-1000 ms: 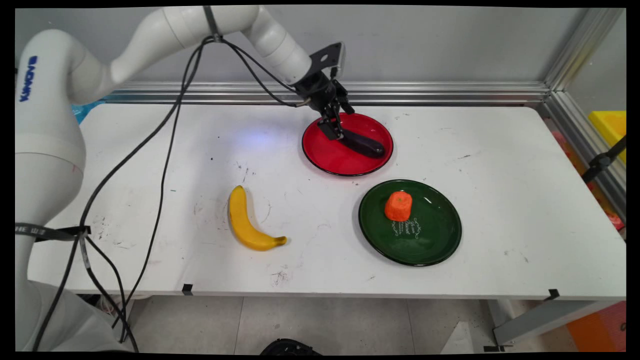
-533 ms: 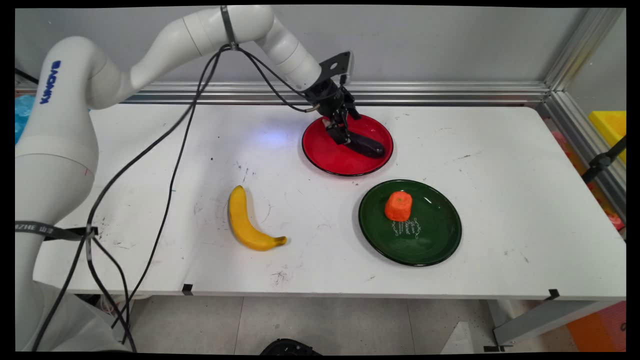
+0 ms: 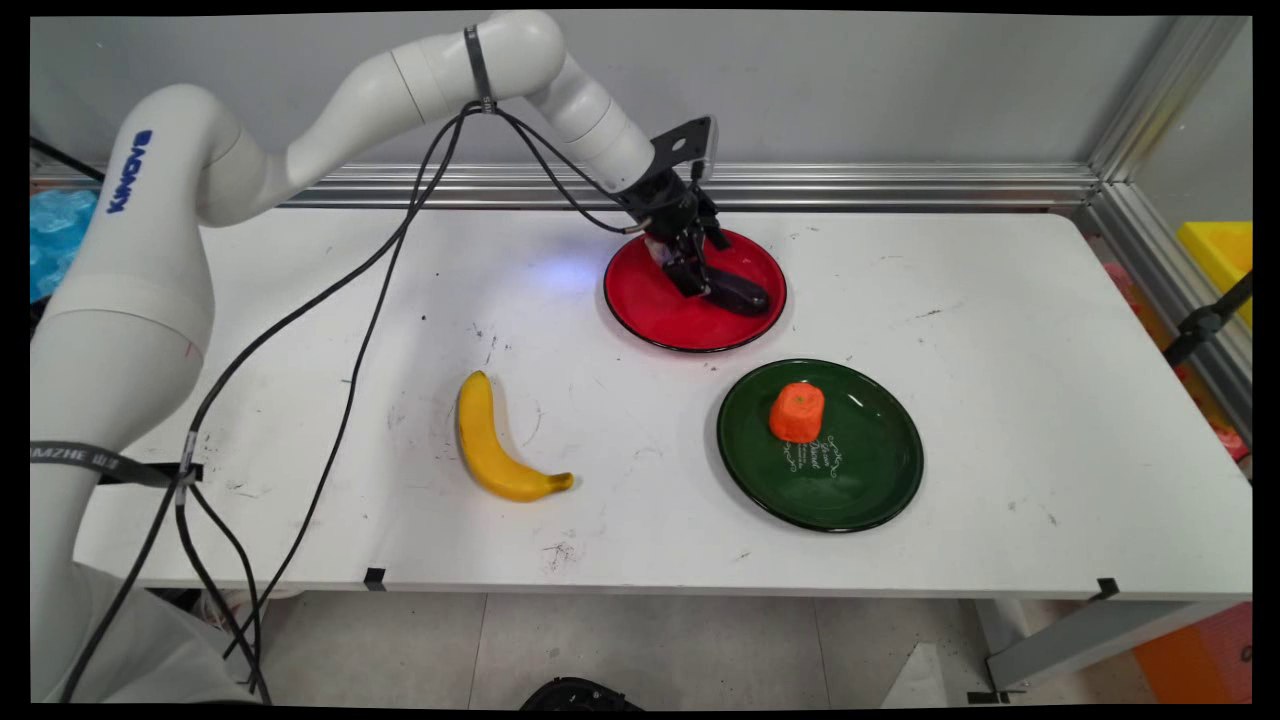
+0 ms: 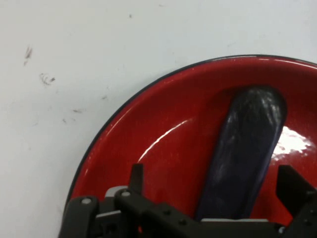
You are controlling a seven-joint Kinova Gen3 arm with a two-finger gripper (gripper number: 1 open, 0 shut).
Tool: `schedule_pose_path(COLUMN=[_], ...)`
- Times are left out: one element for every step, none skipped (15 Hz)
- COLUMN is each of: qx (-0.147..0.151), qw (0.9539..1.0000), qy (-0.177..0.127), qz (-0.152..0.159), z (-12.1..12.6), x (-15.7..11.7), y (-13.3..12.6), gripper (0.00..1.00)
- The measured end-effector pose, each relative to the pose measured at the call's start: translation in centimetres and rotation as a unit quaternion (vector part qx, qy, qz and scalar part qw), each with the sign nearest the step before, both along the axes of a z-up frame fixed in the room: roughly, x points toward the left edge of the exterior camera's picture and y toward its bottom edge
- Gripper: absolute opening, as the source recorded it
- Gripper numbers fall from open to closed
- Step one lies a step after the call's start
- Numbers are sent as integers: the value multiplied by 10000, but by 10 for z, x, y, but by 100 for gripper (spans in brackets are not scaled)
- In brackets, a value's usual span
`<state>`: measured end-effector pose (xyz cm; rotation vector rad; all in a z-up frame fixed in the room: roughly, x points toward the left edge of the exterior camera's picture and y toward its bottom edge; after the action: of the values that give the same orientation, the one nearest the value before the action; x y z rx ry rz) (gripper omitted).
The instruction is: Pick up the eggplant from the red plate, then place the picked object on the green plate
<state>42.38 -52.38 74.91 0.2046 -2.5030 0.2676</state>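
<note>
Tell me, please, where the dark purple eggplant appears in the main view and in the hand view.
Main view: the eggplant lies on the red plate, upper centre, under the gripper.
Hand view: the eggplant rises from the bottom edge, right of centre, between the open fingers.
Shared landmark: the red plate with its dark rim.

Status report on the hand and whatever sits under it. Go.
Hand open, low over red plate. Fingers straddle the near end of a dark eggplant lying in that plate. Nothing else in the plate; banana and green plate lie apart.
</note>
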Motion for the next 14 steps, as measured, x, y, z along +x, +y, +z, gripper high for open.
schedule_pose_path(qx=[5,13,23,33,44,54,63,80,98,116,126,134,134,132], qw=[10000,10000,10000,10000,10000,10000,10000,10000,9999,9999,9999,9999,9999,9999], qy=[6,10,11,10,9,7,3,0,-5,-8,-10,-8,-1,6], qz=[0,-3,-8,-16,-21,-24,-28,-34,-40,-42,-45,-46,-46,-40], z=[-1,-3,-5,-6,-7,-9,-10,-11,-11,-12,-12,-10,-8,-6], x=[0,-1,-1,-1,-1,-1,-1,-1,-1,-1,0,0,0,0], y=[-1,-2,-3,-3,-3,-4,-4,-4,-3,-2,-1,0,2,3], gripper=[100,100,100,0,0,0,0,0,0,0,0,0,0,0])
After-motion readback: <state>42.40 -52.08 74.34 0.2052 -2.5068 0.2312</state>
